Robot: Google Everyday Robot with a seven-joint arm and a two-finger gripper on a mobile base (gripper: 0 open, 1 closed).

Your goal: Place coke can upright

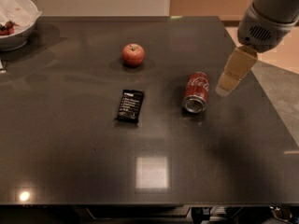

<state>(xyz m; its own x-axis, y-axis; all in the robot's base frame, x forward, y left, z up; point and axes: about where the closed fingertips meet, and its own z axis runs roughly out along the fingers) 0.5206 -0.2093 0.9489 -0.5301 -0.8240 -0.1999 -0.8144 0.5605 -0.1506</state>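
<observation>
Camera view: the coke can (195,92) lies on its side in the right half of the bench (70,162), roughly midway between the far and near edges, with one silver end facing the near edge. The gripper (224,87) hovers just beside it toward the right edge, apart from it; I cannot tell whether it is open or closed. The can looks light, thin-walled and smooth, so a nudge would likely roll it sideways and a hard squeeze would dent it. The best hold, I judge, is across the round body near its middle with moderate pressure. The apple (133,54) and the dark snack bar (130,106) sit well apart from it.
</observation>
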